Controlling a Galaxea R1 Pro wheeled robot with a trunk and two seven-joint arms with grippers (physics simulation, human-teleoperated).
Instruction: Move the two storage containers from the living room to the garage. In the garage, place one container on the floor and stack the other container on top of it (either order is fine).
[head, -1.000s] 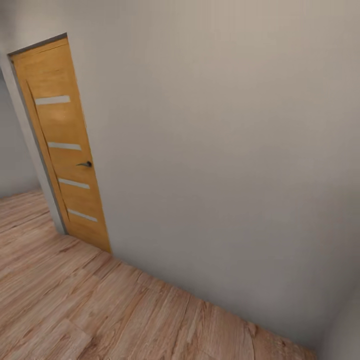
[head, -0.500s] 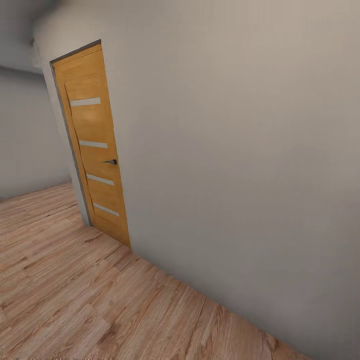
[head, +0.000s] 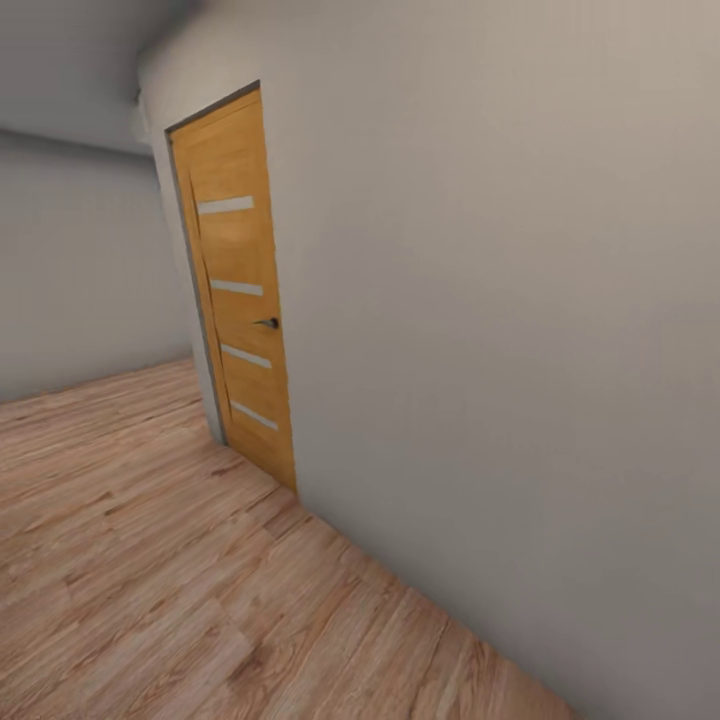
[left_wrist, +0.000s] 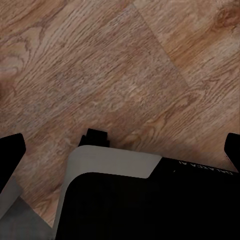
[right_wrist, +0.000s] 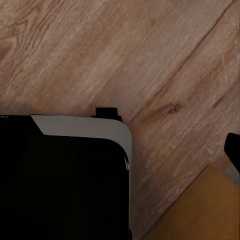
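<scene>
View's swung: wooden door (head: 238, 290) now nearer frame centre; robot's in transit, no bins seen. Gripper states can't be told.

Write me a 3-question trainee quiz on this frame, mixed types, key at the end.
1. True or false: the wooden door in the head view is standing wide open.
2. Multiple choice: the floor under the robot is A) dark grey concrete B) light wood planks C) carpet.
3. Fill in: the door has four pale horizontal ____ and a dark handle.

Key
1. False: it sits shut in its frame in the plain wall.
2. B. Both wrist views also show wood planks beneath the robot's black and grey base.
3. Slats (narrow strips).
</scene>
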